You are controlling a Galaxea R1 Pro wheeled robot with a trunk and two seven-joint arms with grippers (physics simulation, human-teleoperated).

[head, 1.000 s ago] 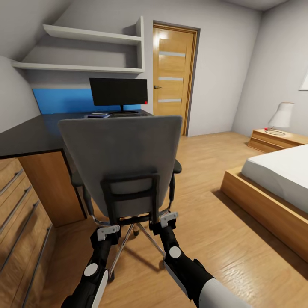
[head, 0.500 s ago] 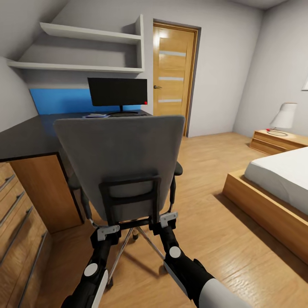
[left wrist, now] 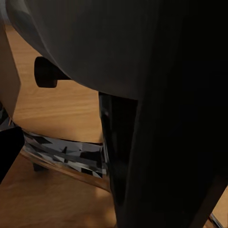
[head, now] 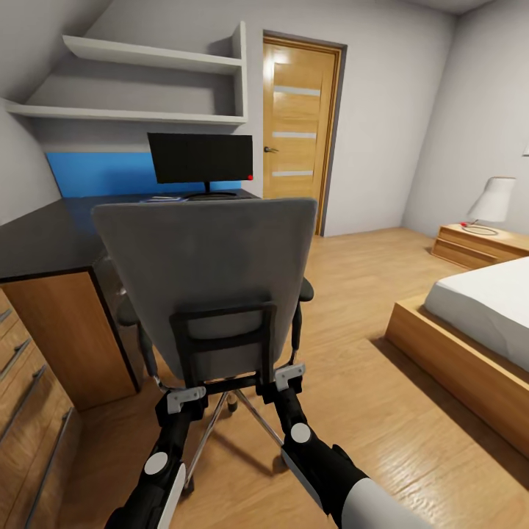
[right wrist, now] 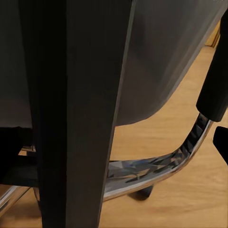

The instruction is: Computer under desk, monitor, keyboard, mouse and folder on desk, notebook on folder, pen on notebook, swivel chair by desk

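A: What takes up the middle of the head view?
B: The swivel chair [head: 209, 283], seen from behind, its grey back facing the robot. It stands on the wood floor [head: 382, 426] just in front of the desk [head: 51, 235], which runs along the wall at the left under two white shelves [head: 147, 84].
A: And on the desk?
B: The monitor [head: 200, 158] stands upright at the far end against the blue back panel, red dot at its lower corner. Something flat lies at its foot, too small to name.
A: The arms?
B: Both reach to the black frame low on the chair's back. The left tool [head: 184, 400] and the right tool [head: 288, 378] sit at that frame's lower corners; I cannot tell whether either is gripping or spread. The wrist views show dark frame and chrome base up close.
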